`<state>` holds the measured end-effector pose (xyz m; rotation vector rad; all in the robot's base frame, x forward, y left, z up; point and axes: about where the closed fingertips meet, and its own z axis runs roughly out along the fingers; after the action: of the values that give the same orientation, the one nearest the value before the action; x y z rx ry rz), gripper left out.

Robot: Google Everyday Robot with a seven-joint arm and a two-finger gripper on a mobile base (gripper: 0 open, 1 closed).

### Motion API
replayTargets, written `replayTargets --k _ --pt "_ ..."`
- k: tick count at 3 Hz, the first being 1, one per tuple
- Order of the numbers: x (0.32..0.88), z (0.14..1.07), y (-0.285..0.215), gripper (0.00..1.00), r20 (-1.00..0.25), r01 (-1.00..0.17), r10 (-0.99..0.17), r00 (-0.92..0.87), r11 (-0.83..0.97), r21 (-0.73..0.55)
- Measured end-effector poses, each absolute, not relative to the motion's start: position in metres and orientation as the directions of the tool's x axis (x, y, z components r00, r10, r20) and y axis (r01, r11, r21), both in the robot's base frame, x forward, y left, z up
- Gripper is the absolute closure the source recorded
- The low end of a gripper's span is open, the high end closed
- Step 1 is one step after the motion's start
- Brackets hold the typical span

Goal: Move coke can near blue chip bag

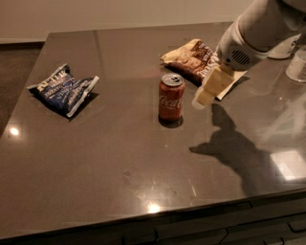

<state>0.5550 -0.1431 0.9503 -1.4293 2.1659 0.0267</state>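
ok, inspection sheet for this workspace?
Surface: dark glossy table, with light glare spots near the front edge.
Job's things: can upright near the centre; blue bag lying flat at the left, well apart from the can.
Clutter: brown bag lying behind the can; clear cup at the right edge.
Gripper: gripper just right of the can, above the table, not touching the can, holding nothing.
Cables: nothing seen.
Surroundings: pale wall behind, dark floor to the left, drawers below the front edge.
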Motion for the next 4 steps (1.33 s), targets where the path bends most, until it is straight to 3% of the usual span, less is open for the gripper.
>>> replayTargets --k 3,4 --pt "0.576 0.923 -0.081 0.0 -0.531 -0.894 -0.801 -0.278 0.418 -0.162" --pt "0.576 0.917 -0.072 0.17 -0.538 -0.904 -0.799 -0.27 0.403 -0.145"
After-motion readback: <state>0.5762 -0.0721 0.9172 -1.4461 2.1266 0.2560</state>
